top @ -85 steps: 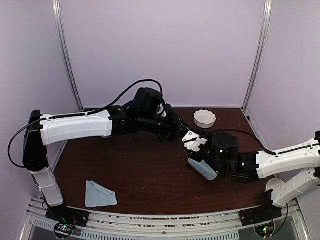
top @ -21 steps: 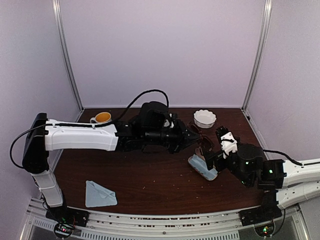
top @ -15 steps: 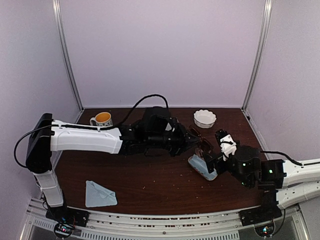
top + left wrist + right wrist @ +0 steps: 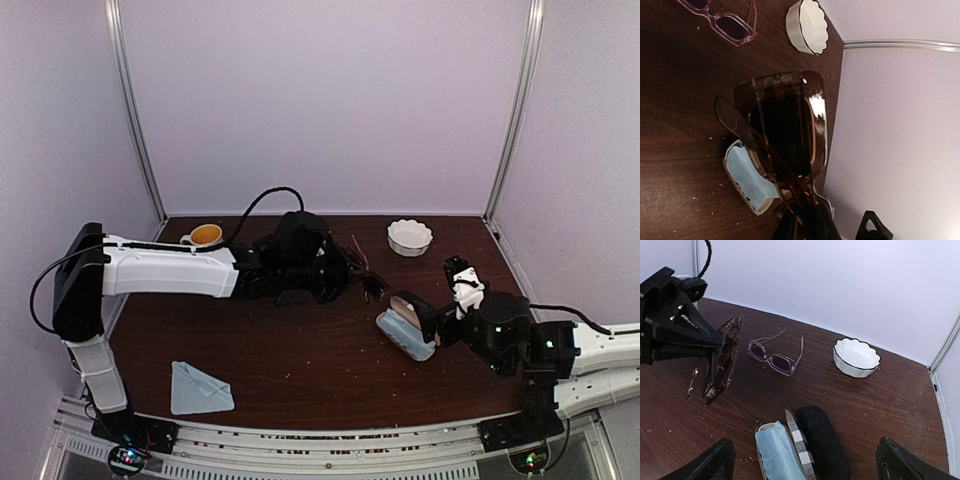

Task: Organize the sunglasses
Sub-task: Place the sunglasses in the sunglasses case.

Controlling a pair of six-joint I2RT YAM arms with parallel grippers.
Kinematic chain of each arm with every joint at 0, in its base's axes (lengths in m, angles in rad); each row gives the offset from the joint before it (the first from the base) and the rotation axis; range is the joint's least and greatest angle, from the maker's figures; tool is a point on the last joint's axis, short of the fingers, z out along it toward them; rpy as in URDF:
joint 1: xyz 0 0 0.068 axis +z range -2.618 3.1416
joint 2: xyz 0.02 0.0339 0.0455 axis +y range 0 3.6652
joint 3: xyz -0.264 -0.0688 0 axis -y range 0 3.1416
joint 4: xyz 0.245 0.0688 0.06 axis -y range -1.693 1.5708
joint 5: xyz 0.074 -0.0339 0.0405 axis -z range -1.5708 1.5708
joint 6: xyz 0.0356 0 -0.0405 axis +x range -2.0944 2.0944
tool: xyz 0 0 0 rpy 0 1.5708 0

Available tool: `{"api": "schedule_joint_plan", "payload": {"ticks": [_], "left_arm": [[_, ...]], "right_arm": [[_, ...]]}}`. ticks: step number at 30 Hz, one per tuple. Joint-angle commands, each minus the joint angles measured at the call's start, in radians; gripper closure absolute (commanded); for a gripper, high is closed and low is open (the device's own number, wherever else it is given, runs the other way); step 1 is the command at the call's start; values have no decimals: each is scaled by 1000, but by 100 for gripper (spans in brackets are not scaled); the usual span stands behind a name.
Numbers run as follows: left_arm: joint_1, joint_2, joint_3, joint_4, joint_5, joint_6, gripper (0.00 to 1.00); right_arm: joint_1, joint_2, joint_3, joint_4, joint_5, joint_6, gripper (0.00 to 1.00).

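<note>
Brown-tinted, the dark sunglasses (image 4: pixel 785 130) are pinched aloft at one frame end by the left gripper (image 4: pixel 802 222); one arm seems partly unfolded. The right gripper (image 4: pixel 804 450) is spread wide with nothing held, just above the striped case (image 4: pixel 795 437) and black case (image 4: pixel 827 450). The striped case lies open, below and ahead of the held pair. The pink pair (image 4: pixel 776 356) lies beyond the left gripper, arms out. Neither pair is cased yet. The drop path is crowded by the right gripper; the white bowl (image 4: pixel 856 357) sits well apart.
</note>
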Motion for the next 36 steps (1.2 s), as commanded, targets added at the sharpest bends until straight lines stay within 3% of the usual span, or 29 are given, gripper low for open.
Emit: {"api": "schedule_joint_plan", "payload": {"ticks": [1, 7, 18, 25, 32, 36], "left_arm": [[-35, -43, -10, -33, -41, 12, 100], [-88, 2, -4, -41, -37, -60, 100], [-124, 132, 55, 35, -57, -136, 100], [-128, 236, 158, 51, -58, -141, 100], [-137, 316, 251, 30, -53, -141, 100], [-144, 343, 284, 22, -51, -136, 100]], "right_arm": [[-7, -30, -19, -18, 144, 69, 0], [-67, 16, 54, -127, 271, 206, 0], [-237, 3, -10, -88, 74, 257, 0], [-419, -63, -101, -34, -85, 299, 0], [-449, 146, 9, -101, -83, 333, 0], [-497, 189, 27, -107, -134, 341, 0]]}}
